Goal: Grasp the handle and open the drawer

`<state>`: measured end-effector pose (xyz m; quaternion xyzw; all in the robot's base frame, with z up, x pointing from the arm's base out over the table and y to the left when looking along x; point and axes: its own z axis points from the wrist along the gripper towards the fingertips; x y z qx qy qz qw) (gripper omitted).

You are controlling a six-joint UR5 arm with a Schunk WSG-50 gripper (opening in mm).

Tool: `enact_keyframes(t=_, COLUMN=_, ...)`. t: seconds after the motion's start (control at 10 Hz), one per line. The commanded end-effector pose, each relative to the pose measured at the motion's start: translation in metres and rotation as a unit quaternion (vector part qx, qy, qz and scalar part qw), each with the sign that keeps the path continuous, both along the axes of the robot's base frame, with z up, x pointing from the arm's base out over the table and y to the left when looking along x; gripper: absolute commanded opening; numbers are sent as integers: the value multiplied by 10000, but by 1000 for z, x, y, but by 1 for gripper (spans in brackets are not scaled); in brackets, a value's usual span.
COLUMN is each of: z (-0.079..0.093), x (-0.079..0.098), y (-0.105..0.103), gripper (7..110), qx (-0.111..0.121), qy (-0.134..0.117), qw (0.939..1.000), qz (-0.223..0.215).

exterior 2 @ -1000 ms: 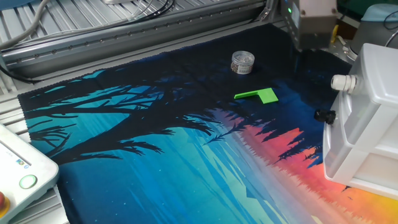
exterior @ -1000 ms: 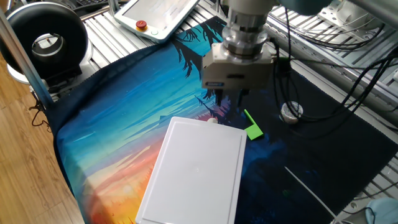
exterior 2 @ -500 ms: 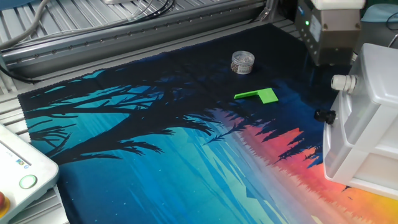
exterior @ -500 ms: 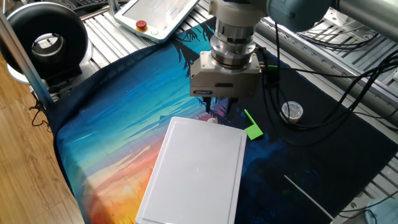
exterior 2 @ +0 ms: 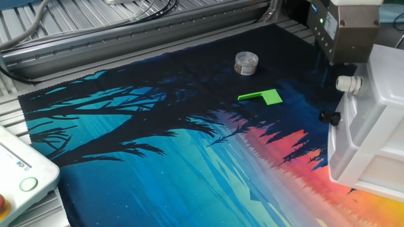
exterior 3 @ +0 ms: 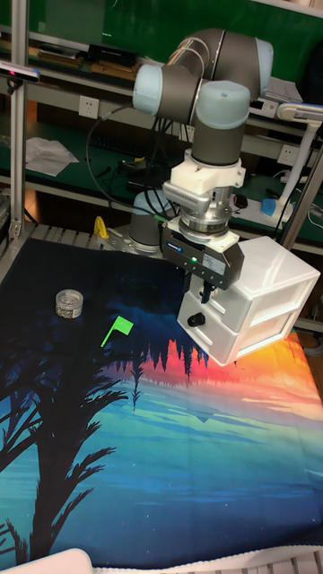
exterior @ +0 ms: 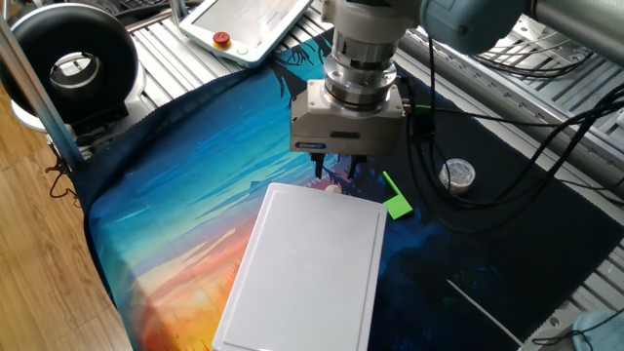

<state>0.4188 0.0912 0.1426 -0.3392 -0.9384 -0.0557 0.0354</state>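
The white box [exterior: 312, 263] lies on the painted mat, with its drawer [exterior 2: 365, 104] closed. The handle [exterior 2: 348, 82], a small white knob, sticks out of the upper front; a black knob [exterior 2: 328, 117] sits below it. In the one fixed view the handle [exterior: 334, 187] peeks out at the box's far edge. My gripper [exterior: 338, 168] hangs just above the handle with its fingers slightly apart and nothing between them. From the tall fixed view my gripper [exterior 3: 208, 289] covers the handle, and only the black knob [exterior 3: 196, 318] shows.
A green plastic piece [exterior: 396, 202] lies on the mat just right of the box's far end. A round clear jar [exterior: 456, 175] sits further right. Black cables [exterior: 507, 146] trail from the arm. A teach pendant [exterior: 249, 24] rests at the back.
The gripper has shifted sideways along the box front to sit over the white knob. The box and the loose items have not moved.
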Motion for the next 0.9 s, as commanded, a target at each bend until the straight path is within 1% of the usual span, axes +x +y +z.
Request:
enact_keyframes(t=0.0, z=-1, x=0, y=11, gripper=44, qx=48, qy=-35, qw=10000, qz=-37)
enact_keyframes(t=0.1, z=-5, x=-1, y=14, gripper=44, qx=10, qy=-50, qw=10000, qz=-39)
enact_keyframes(t=0.3, z=-7, x=-2, y=18, gripper=44, qx=33, qy=-58, qw=10000, qz=-40)
enact_keyframes(t=0.5, z=-9, x=-6, y=18, gripper=44, qx=-13, qy=-28, qw=10000, qz=-36)
enact_keyframes(t=0.8, z=-10, x=-10, y=19, gripper=44, qx=-13, qy=-20, qw=10000, qz=-35)
